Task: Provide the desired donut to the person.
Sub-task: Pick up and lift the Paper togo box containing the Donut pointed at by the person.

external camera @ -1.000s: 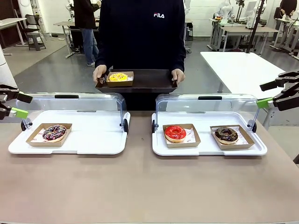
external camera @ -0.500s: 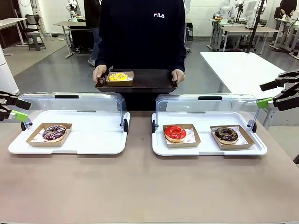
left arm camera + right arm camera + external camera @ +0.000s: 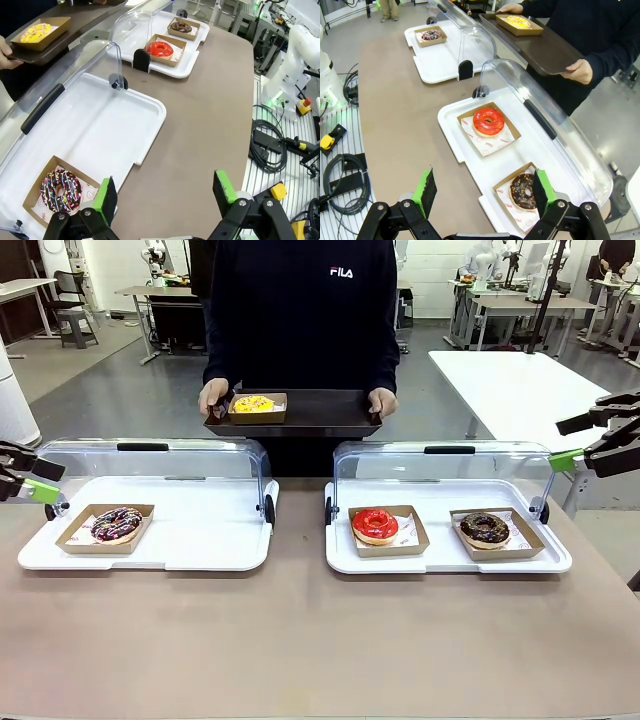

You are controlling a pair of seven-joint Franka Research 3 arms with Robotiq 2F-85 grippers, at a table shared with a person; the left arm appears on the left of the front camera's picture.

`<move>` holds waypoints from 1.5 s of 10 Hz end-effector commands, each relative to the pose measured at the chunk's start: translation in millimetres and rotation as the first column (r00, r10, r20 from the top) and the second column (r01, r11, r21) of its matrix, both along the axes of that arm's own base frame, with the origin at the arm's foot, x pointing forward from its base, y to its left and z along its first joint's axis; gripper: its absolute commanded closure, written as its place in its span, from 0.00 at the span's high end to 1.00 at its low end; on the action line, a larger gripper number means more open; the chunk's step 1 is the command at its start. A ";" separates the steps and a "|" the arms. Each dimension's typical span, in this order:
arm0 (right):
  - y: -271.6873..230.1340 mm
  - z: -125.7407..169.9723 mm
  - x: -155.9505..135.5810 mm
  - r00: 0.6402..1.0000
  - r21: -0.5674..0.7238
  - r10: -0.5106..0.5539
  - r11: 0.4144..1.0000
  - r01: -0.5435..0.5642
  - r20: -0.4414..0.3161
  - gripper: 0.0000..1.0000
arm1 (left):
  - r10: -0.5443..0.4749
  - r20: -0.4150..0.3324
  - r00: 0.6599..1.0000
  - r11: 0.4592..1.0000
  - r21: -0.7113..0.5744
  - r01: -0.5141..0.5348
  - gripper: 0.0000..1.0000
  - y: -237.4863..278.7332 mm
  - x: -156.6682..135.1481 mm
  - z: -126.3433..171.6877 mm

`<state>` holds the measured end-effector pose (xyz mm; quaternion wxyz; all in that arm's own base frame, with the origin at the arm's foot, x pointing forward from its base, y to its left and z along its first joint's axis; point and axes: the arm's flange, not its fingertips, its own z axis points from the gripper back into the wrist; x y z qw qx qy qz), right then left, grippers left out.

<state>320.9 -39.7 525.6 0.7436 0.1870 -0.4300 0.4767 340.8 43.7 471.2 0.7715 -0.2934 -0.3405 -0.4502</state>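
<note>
Four donuts (image 3: 375, 524), three trays.
Person (image 3: 300, 320) holds a dark tray (image 3: 320, 412) bearing one, left white tray (image 3: 200, 520) one, right white tray (image 3: 438, 502) two; left gripper (image 3: 45, 480) and right gripper (image 3: 568, 442) gape wide, empty.

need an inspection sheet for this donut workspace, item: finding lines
surface: brown table, bare at its near side
job's things: yellow donut on the dark tray the person holds; sprinkled donut on the left white tray; red donut and chocolate donut on the right white tray; clear lids raised
clutter: nothing seen
grippers: left gripper open, empty, at the left white tray's outer end; right gripper open, empty, past the right white tray's outer end
cables: black cables coiled on the slotted metal base beside the table
surroundings: white table and workbenches behind
</note>
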 end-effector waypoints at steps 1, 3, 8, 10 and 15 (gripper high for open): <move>1.6 -0.6 2.6 1.000 0.022 0.011 1.000 -0.011 0.005 1.00 | 0.022 -0.031 0.999 0.998 0.057 -0.020 1.00 -2.2 -5.4 6.9; 1.6 -0.6 2.6 1.000 0.022 0.011 1.000 -0.011 0.005 1.00 | 0.001 -0.007 1.000 1.000 0.013 -0.001 1.00 -1.2 -0.5 0.9; 1.6 -0.6 2.6 1.000 0.022 0.011 1.000 -0.011 0.005 1.00 | 0.001 -0.007 1.000 1.000 0.013 -0.001 1.00 -1.2 -0.5 0.9; 1.6 -0.6 2.6 1.000 0.022 0.011 1.000 -0.011 0.005 1.00 | 0.001 -0.007 1.000 1.000 0.013 -0.001 1.00 -1.2 -0.5 0.9; 1.6 -0.6 2.6 1.000 0.022 0.011 1.000 -0.011 0.005 1.00 | 0.001 -0.007 1.000 1.000 0.013 -0.001 1.00 -1.2 -0.5 0.9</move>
